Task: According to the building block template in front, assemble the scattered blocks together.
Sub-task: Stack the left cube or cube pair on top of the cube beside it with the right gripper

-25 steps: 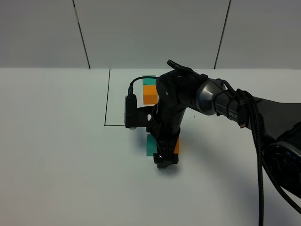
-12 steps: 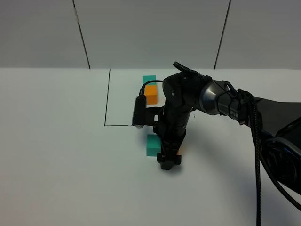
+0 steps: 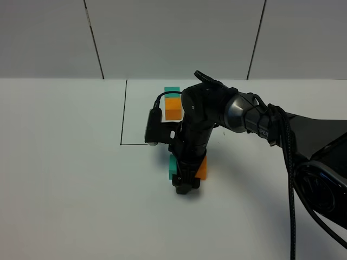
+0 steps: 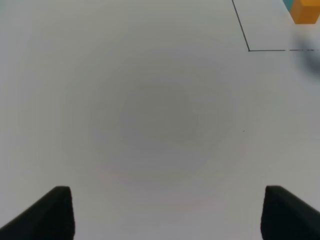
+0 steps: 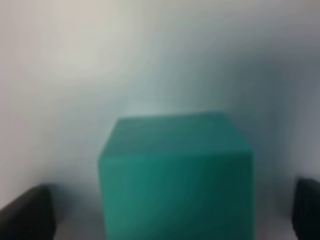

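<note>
My right fingers (image 5: 172,210) stand open astride the teal cube (image 5: 175,175); the orange cube (image 3: 202,168) sits beside it; squeeze squarely, keeping faces flush; left fingers (image 4: 165,212) idle, open.

Teal cube close before the right wrist camera

The blurred teal cube (image 5: 175,175) sits between two dark fingertips (image 5: 25,212), which stand apart on either side.

A plain white table (image 3: 65,189) fills the lower part of the high view. Behind it stands a pale wall (image 3: 173,38) of flat panels, divided by two thin dark seams (image 3: 93,39) that slant slightly.
</note>
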Controlling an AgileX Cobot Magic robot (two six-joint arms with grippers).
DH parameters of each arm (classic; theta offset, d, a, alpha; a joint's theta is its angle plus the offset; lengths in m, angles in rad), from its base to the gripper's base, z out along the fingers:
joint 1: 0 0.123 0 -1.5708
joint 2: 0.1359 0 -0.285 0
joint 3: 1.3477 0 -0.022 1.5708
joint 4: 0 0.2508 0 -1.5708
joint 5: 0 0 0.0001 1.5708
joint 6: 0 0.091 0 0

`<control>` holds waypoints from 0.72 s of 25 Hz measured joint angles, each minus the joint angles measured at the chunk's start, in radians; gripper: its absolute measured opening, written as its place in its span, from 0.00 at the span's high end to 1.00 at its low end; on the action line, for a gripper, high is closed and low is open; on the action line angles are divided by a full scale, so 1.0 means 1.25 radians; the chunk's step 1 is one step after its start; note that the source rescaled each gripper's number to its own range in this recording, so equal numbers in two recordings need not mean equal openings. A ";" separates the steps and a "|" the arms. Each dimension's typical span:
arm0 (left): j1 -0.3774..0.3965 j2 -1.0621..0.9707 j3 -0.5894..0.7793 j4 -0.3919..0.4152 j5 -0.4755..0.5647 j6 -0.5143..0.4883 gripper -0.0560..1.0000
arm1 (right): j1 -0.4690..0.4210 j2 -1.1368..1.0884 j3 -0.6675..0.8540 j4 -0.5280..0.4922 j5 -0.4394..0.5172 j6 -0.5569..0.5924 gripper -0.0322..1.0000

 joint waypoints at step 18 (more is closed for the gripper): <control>0.000 0.000 0.000 0.000 0.000 0.001 0.29 | 0.002 0.014 -0.015 -0.001 0.040 0.004 0.48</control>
